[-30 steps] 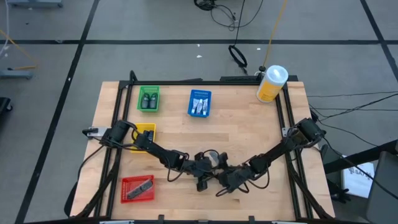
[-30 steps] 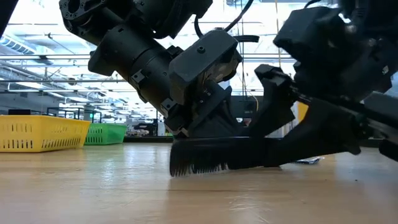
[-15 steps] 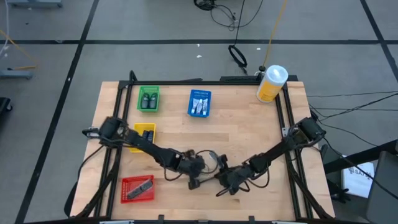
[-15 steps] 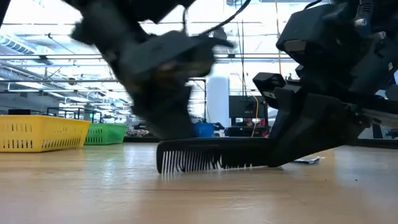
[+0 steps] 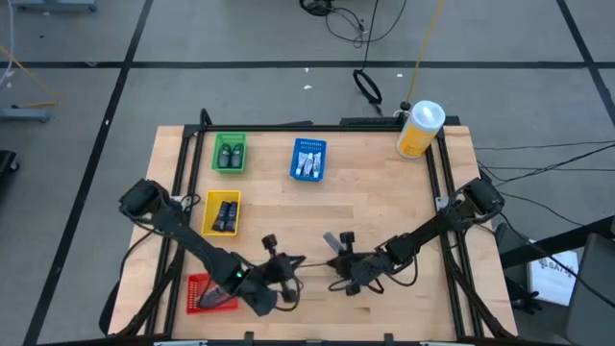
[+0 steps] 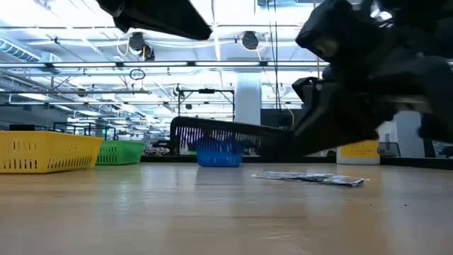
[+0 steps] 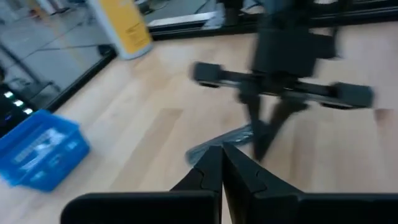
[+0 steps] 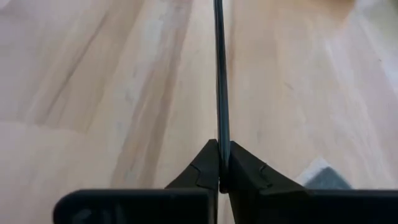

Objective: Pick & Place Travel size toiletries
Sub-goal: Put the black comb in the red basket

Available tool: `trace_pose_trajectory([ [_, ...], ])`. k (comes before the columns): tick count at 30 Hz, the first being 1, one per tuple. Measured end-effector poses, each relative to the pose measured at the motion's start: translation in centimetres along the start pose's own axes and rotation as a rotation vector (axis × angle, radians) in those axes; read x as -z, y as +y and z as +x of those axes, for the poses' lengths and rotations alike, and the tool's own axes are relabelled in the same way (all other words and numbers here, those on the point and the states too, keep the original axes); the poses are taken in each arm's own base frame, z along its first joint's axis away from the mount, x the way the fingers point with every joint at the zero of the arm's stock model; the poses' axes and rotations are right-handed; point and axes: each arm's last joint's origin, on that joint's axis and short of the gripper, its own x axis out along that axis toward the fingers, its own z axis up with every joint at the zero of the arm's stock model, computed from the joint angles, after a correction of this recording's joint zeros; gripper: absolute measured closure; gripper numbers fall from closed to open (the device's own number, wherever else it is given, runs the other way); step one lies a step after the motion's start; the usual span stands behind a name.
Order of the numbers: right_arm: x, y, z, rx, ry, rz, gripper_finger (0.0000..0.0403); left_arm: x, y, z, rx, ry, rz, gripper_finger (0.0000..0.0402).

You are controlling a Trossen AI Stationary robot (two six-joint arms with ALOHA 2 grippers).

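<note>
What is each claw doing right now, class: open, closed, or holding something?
Left claw: closed, empty, raised above the wooden table.
Right claw: closed on a thin black plastic comb, lifted off the table.

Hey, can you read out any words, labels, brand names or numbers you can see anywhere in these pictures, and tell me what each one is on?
No text can be read.
Yellow canister: dark marks on its label, too blurred to read.
Flat grey packet: no print can be made out.
Items in the blue tray: too small to read.
</note>
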Motion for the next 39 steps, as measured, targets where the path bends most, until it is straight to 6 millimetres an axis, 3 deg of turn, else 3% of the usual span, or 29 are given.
trace_pose_trajectory([
  [5,-0.4,-0.3,-0.1,0.004,-0.012,0.03,0.0393,0.7,-1.2,2.1,0.137,0.013,0.076,0.0378],
  [13,-0.3,-0.4,-0.2,0.004,-0.002,0.031,0.0395,3.3,-1.1,6.0,0.292,0.17,0.113,0.0252],
  [17,-0.3,-0.4,-0.2,0.006,0.0,0.03,0.0393,3.5,-0.4,6.8,0.259,0.207,0.051,0.0226],
  [22,-0.3,-0.4,-0.2,0.005,0.0,0.03,0.0394,3.6,0.1,7.2,0.239,0.227,0.034,0.0265],
  [31,-0.3,-0.4,-0.2,0.006,0.0,0.047,0.0392,3.8,0.0,7.1,0.268,0.257,0.025,0.0387],
  [36,-0.3,-0.3,-0.2,0.002,-0.005,0.054,0.038,3.9,-0.2,6.9,0.279,0.259,0.024,0.0392],
  [39,-0.4,-0.3,-0.3,-0.026,-0.002,0.05,0.0348,3.7,-0.2,6.2,0.293,0.274,0.028,0.0397],
])
